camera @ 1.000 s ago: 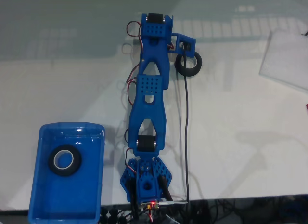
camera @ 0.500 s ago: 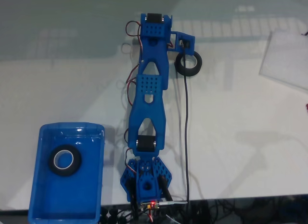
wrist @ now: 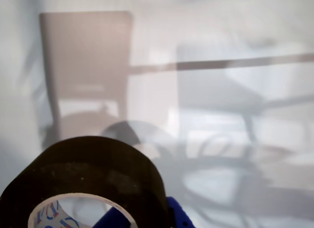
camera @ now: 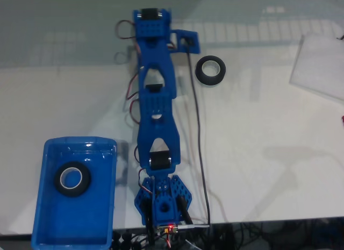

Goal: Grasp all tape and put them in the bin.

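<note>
- One tape roll [camera: 72, 179] lies inside the bin [camera: 105, 218], at seven o'clock.
- Another roll [camera: 210, 70] rests on the table [camera: 269, 126], at one o'clock.
- A third roll [wrist: 93, 179] is held in the gripper; the jaws are closed on it.

We see a glossy blue plastic rectangular bin [camera: 40, 228], matt black ring-shaped tape rolls [camera: 210, 70] with pale cores, a smooth, reflective white tabletop [camera: 269, 153], and a blue printed-plastic arm [camera: 156, 107].

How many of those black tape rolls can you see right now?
3. One tape roll lies in the blue bin, one roll sits on the table right of the arm, and one appears close up in the wrist view. Others may be hidden.
</note>
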`<state>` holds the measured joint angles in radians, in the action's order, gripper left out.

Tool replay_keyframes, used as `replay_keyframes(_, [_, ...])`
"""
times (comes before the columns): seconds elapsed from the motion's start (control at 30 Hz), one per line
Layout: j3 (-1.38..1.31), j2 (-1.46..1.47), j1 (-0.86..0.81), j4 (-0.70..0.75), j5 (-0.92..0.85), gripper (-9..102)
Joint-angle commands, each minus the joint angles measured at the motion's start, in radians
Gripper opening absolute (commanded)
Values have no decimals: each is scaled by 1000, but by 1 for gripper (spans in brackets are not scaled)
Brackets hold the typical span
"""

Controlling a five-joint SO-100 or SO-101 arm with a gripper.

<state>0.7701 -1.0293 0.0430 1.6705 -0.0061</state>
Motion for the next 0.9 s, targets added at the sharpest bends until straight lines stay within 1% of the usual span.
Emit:
replay_keyframes(0.0, [196, -319, 126, 20, -133, 0])
replay_keyframes(0.17, [505, -653, 339, 18, -314, 0])
replay_keyframes(0.37, [787, -977, 646, 12, -445, 0])
replay_keyframes(0.63, [1014, -1278, 1034, -6, -483, 0])
replay_keyframes(0.87, [1169, -1401, 1213, -2, -557, 0])
